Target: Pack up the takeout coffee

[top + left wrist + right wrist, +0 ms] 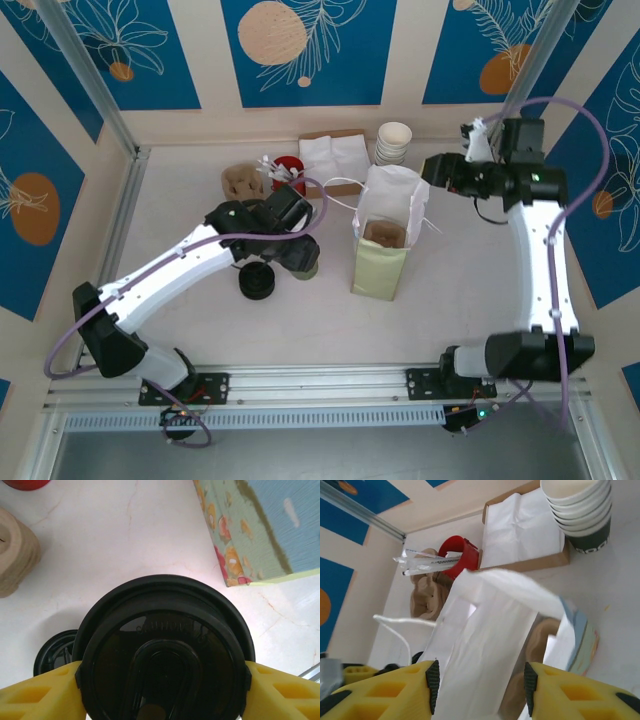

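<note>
Blue leaf-print panels wall in the pale surface [330,320], where both arms reach toward the middle. The left gripper [298,250] hangs well above the surface, left of the paper bag [380,265]. Its yellow fingers [40,695] are closed on the takeout coffee [305,262], pressing the rim of the black lid from either side. The cup is held upright in the air, near the bag's printed wall but apart from it. A stack of black lids [256,283] sits below the cup on its left.

The right gripper [437,172] is at the bag's upper right edge. Its fingers [395,690] are moderately apart, with the bag's white paper lying across the gap between the pads. I cannot tell whether the pads touch the paper.

Behind the bag stand stacked white cups [393,142], a box of napkins [335,155] and a red holder [288,172].
</note>
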You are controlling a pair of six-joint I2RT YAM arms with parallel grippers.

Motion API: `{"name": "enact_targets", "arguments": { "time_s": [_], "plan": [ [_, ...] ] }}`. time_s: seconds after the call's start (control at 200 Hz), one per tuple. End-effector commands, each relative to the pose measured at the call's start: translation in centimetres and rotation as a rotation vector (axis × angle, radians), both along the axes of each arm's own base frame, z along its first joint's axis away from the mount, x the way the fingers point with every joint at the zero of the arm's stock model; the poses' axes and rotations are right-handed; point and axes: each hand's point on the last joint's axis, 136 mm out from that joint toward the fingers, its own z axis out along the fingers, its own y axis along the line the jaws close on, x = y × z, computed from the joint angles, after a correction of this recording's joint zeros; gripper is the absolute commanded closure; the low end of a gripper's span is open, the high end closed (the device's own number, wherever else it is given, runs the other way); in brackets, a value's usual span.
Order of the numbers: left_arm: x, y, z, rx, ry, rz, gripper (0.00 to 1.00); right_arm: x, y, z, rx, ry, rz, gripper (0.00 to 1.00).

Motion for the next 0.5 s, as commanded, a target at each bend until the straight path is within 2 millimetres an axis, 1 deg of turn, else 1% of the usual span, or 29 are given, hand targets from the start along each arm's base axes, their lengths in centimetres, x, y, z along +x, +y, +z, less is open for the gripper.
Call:
{"name": "enact_targets", "arguments": {
  "time_s": [0.0,0.005,0.095,0.22,0.355,0.495],
  "plan": [
    [-0.6,1.5,2.2,0.015,-0.013,-0.006,0.31,2.2,0.7,-0.5,-0.149,-0.053,0.106,0.49],
    [-0.6,1.5,2.2,0.015,-0.013,-0.006,0.31,2.2,0.7,-0.3,-0.153,-0.058,0.108,0.49],
    [-0.7,1.9,3.4,0.015,-0.023,0.004,0.31,3.9,1.2,-1.2,-0.217,-0.062,0.177,0.49],
    [-0.9,2.2,5.0,0.0,-0.039,0.01,0.31,5.4,1.5,-2.2,-0.251,-0.067,0.241,0.48],
    [-0.8,2.7,6.3,0.003,-0.058,0.022,0.3,5.8,2.7,-2.9,-0.244,-0.106,0.34,0.46],
    [-0.9,2.0,7.2,-0.039,-0.066,0.001,0.3,6.1,3.3,-4.0,-0.25,-0.102,0.4,0.46]
  ]
}}
